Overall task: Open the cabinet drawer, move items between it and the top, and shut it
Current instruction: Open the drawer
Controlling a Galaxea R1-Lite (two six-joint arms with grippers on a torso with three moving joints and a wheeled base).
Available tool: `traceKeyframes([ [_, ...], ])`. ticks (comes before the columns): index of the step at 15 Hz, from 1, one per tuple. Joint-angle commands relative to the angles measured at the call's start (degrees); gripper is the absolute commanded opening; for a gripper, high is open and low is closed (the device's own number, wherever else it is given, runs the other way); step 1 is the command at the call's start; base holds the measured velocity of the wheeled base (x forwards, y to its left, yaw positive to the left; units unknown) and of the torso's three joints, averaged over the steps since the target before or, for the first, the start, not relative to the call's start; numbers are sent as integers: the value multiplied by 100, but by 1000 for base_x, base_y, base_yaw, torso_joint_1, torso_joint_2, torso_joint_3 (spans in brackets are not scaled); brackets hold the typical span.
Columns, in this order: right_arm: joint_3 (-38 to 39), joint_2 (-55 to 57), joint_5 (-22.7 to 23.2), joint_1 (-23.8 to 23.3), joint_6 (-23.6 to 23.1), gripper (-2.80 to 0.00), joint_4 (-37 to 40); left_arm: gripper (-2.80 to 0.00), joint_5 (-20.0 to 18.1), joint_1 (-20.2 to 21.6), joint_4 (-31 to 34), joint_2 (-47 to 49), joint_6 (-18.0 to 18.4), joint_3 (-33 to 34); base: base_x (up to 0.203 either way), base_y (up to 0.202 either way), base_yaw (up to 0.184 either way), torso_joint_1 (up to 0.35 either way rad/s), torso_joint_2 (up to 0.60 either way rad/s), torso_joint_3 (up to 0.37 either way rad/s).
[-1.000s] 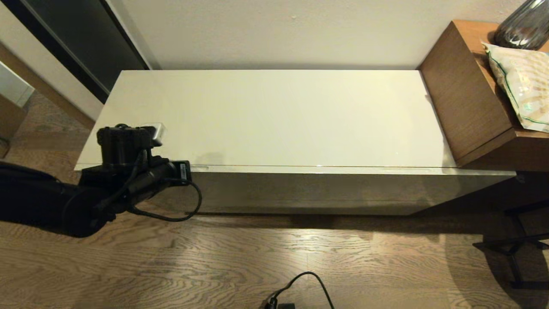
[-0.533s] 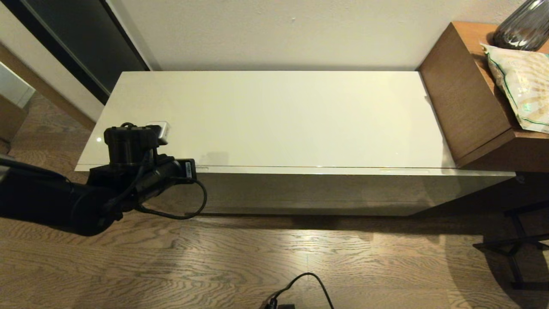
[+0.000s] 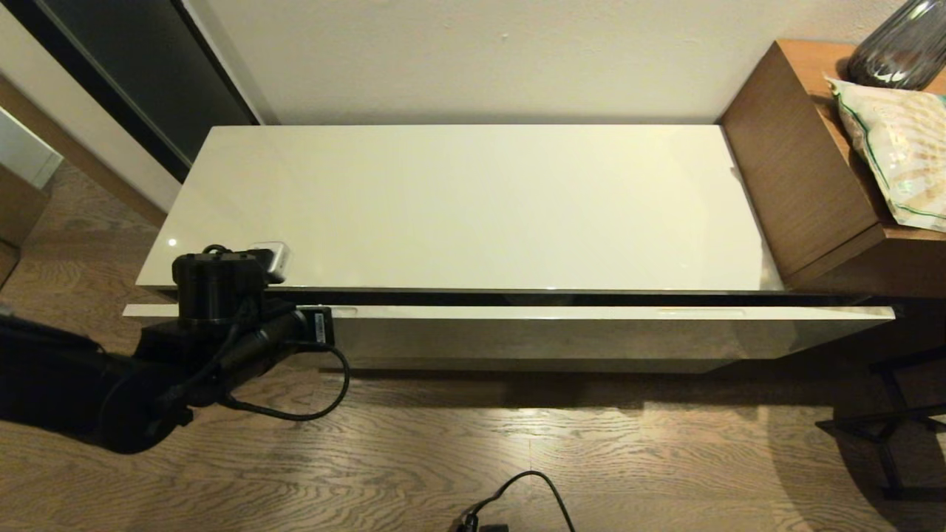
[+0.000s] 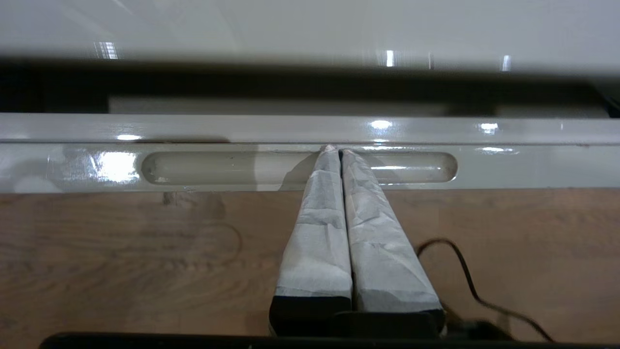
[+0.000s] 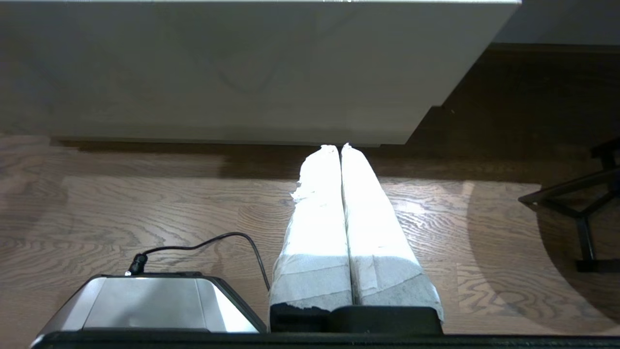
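Observation:
The cabinet drawer (image 3: 562, 336) stands pulled out a little, with a narrow dark gap (image 3: 591, 299) between its front and the top (image 3: 458, 207). My left gripper (image 4: 337, 151) is shut, its taped fingertips pressed together and hooked into the left slot handle (image 4: 218, 168). In the head view the left wrist (image 3: 222, 292) sits over the drawer's left end. The right slot handle (image 3: 698, 312) is free. The top is bare. The packet and the slippers are hidden. My right gripper (image 5: 339, 147) is shut and parked low above the floor, before the cabinet front (image 5: 232, 72).
Taller brown wooden furniture (image 3: 805, 185) adjoins the cabinet on the right and carries a green-striped beige bag (image 3: 894, 155) and a dark glass vase (image 3: 898, 44). A black cable (image 3: 517, 495) lies on the wood floor. Black stand legs (image 3: 887, 436) stand at the lower right.
The drawer, closed in the earlier frames, has slid out toward me by a small gap. My left wrist has drawn back with it.

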Motion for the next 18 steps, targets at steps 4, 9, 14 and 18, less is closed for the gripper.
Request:
traceKeyframes([
  [4, 1, -1, 2, 2, -11, -280, -4, -280, -432, -11, 152, -535, -47, 1102, 0, 0, 0, 0, 0, 0],
  [9, 1, -1, 2, 2, -11, -280, -4, -280, -682, -198, 261, -2205, -112, 2602, 0, 0, 0, 0, 0, 0],
  [14, 1, -1, 3, 2, -19, -280, -4, -280, -696, -231, 2364, -4643, -93, 2485, 0, 0, 0, 0, 0, 0],
  [18, 1, -1, 11, 2, -28, -280, -4, -280, -597, -210, 3506, -5086, -54, 1672, 0, 0, 0, 0, 0, 0],
])
